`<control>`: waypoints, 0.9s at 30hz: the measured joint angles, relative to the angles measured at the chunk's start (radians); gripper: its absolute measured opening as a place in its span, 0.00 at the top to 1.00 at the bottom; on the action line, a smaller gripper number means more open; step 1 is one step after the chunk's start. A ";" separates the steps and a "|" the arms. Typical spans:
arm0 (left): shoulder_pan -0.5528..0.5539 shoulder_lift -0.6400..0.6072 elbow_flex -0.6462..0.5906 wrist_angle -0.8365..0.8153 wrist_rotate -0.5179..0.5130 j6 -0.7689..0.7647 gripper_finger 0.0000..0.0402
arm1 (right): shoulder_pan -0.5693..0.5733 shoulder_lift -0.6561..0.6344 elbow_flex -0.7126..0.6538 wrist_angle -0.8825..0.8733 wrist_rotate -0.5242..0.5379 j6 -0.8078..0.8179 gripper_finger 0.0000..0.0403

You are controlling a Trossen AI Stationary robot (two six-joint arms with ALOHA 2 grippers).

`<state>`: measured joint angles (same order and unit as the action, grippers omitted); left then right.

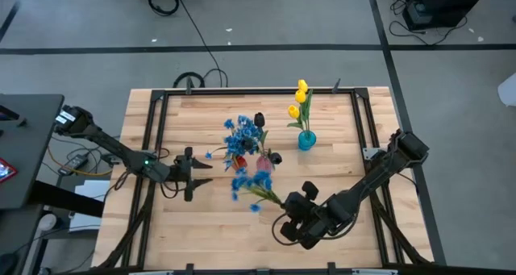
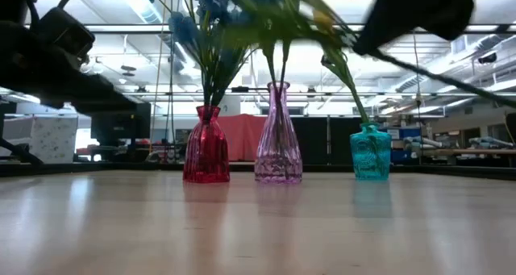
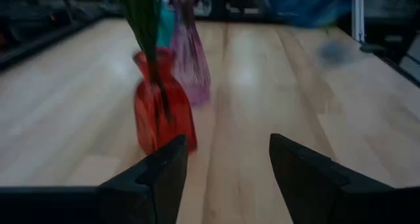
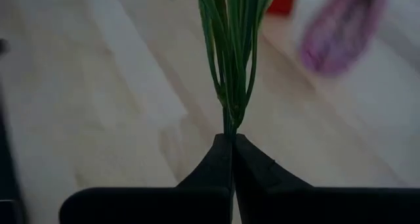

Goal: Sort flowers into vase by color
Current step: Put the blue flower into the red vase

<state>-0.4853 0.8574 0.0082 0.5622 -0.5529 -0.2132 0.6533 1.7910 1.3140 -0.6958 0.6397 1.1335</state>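
Mostly we are nearing the end of the sorting: the yellow tulips [image 1: 300,102] are standing in the teal vase [image 1: 306,139], a bunch of blue blossoms [image 1: 242,134] is sitting in the red vase [image 2: 206,151], and the dark tulips [image 1: 260,120] are rising from the pink vase [image 2: 278,142]. Our right tool [image 4: 231,159] is clenching the green stems of 1 more blue bunch [image 1: 248,185], carrying it above the tabletop [image 1: 218,227] just beside the pink vase; it is not yet in a vase. Our left tool [image 3: 226,171] is hanging released and holding nothing, facing the red vase
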 joint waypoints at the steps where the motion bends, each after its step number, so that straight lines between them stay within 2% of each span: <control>1: 0.003 0.000 0.000 0.016 -0.006 0.012 0.44 | 0.000 -0.004 0.000 0.028 0.010 -0.041 0.97; 10: 0.111 0.045 0.000 0.091 0.008 0.022 0.21 | 0.000 -0.005 0.000 0.284 0.170 -0.387 0.97; 14: 0.142 0.149 -0.001 0.217 0.043 0.054 0.18 | -0.006 -0.005 0.000 0.433 0.287 -0.564 0.97; 17: 0.156 0.252 -0.001 0.343 0.054 0.095 0.19 | -0.023 -0.005 0.000 0.572 0.337 -0.697 0.97; 19: 0.167 0.329 -0.001 0.429 0.071 0.110 0.20 | -0.042 -0.005 0.000 0.674 0.334 -0.789 0.97; 22: 0.187 0.435 0.005 0.522 0.088 0.135 0.20 | -0.075 -0.005 0.000 0.800 0.271 -0.904 0.97; 27: 0.241 0.581 0.043 0.660 0.096 0.169 0.19 | -0.126 -0.005 0.000 0.887 0.143 -0.977 0.97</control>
<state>-0.2442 1.4385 0.0510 1.2219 -0.4567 -0.0443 0.5274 1.7859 1.3144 0.1907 0.7824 0.1561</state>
